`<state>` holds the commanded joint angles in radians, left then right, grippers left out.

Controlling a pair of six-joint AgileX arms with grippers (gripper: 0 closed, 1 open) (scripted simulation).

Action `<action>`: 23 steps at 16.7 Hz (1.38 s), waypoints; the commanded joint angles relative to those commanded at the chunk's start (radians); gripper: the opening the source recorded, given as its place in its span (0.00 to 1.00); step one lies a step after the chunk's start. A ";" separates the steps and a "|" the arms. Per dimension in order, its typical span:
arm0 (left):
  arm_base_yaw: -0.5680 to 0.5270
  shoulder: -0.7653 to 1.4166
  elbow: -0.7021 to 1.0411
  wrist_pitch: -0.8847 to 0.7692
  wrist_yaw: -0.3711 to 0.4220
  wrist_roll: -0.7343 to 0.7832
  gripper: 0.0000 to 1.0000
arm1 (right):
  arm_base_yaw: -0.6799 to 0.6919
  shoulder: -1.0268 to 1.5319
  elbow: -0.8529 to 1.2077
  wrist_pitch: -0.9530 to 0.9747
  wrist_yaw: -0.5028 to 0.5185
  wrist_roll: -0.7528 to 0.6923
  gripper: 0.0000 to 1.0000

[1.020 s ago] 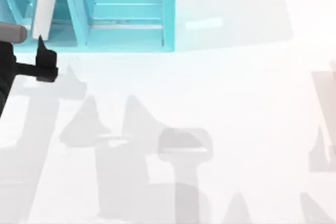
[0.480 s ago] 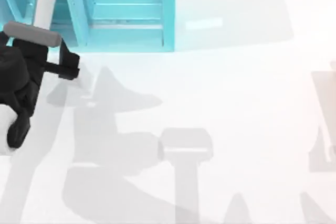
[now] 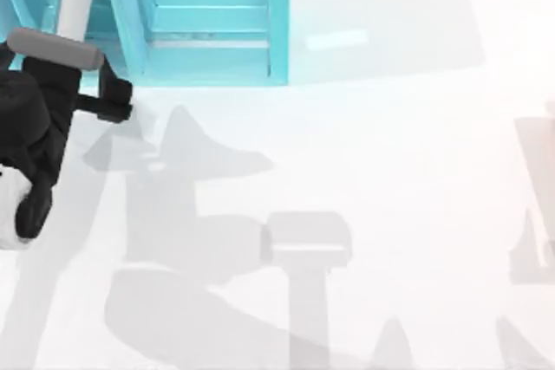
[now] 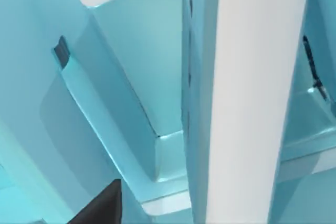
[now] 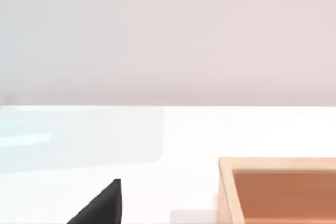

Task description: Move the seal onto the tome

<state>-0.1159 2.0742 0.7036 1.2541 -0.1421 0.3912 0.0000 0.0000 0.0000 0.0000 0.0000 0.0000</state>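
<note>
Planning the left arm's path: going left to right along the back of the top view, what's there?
Left gripper → tome's whitish spine, standing in the teal shelf unit → shelf's open compartment → bare white table.

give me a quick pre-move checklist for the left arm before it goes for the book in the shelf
1. Left gripper at the teal shelf unit, top view's left: ok.
2. Tome upright in a shelf compartment, whitish spine facing out: ok.
3. Spine close ahead of the left wrist camera: ok.
4. Fingers around the tome: cannot tell.
5. Seal located: cannot tell; the right wrist view shows an orange-tan box on the table.
6. Table in front of the shelf free for setting the tome down: ok.
</note>
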 joint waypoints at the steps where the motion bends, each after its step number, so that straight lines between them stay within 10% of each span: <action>1: 0.000 0.009 0.013 -0.005 0.002 0.000 1.00 | 0.000 0.000 0.000 0.000 0.000 0.000 1.00; 16: 0.029 0.251 0.460 -0.206 0.037 0.003 1.00 | 0.000 0.000 0.000 0.000 0.000 0.000 1.00; 23: 0.029 0.251 0.460 -0.206 0.037 0.003 0.47 | 0.000 0.000 0.000 0.000 0.000 0.000 1.00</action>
<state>-0.0870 2.3256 1.1634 1.0480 -0.1056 0.3943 0.0000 0.0000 0.0000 0.0000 0.0000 0.0000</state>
